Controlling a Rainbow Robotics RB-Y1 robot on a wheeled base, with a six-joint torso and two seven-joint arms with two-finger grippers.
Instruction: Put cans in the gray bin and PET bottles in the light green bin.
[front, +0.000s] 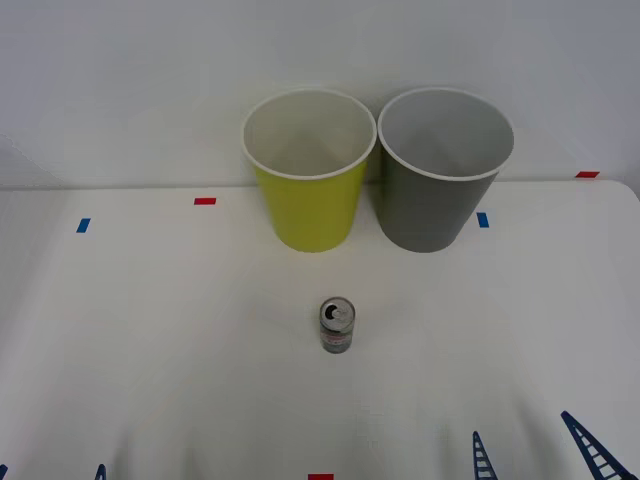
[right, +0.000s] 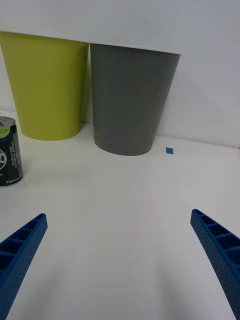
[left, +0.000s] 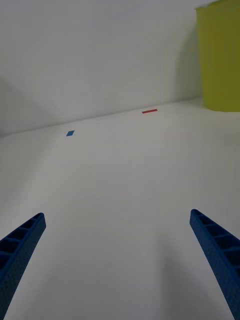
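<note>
1. White tabletop (front: 150, 350) is stretching back to a plain pale wall, carrying the things and several small tape marks.
2. One short can (front: 337, 325) is standing upright near the middle of the tabletop, its silver top with pull-tab facing up and its dark gray body showing a small red mark; in the right wrist view the can (right: 10, 152) is sitting at the picture's edge, partly cut off.
3. Behind the can, the light green bin (front: 308, 170) is standing upright against the wall, its white rim circling a whitish inside.
4. Just beside it, on the robot's right, the gray bin (front: 440, 170) is standing upright too, white-rimmed and pale gray within; the two rims are almost touching, though I cannot tell whether they are meeting.
5. The can is sitting well apart from both bins, roughly in front of the gap between them.
6. Red tape marks (front: 205, 201) and blue tape marks (front: 83, 225) are lying flat on the tabletop toward the far edge, with another blue mark (front: 483, 219) just right of the gray bin.
7. The right gripper (right: 120, 260) is hovering low over the tabletop, near and to the right of the can, its blue ribbed fingers (right: 220, 250) spread wide and gripping nothing.
8. The left gripper (left: 120, 260) is hovering over bare tabletop at the near left, its fingers (left: 20, 245) likewise spread wide and empty.
</note>
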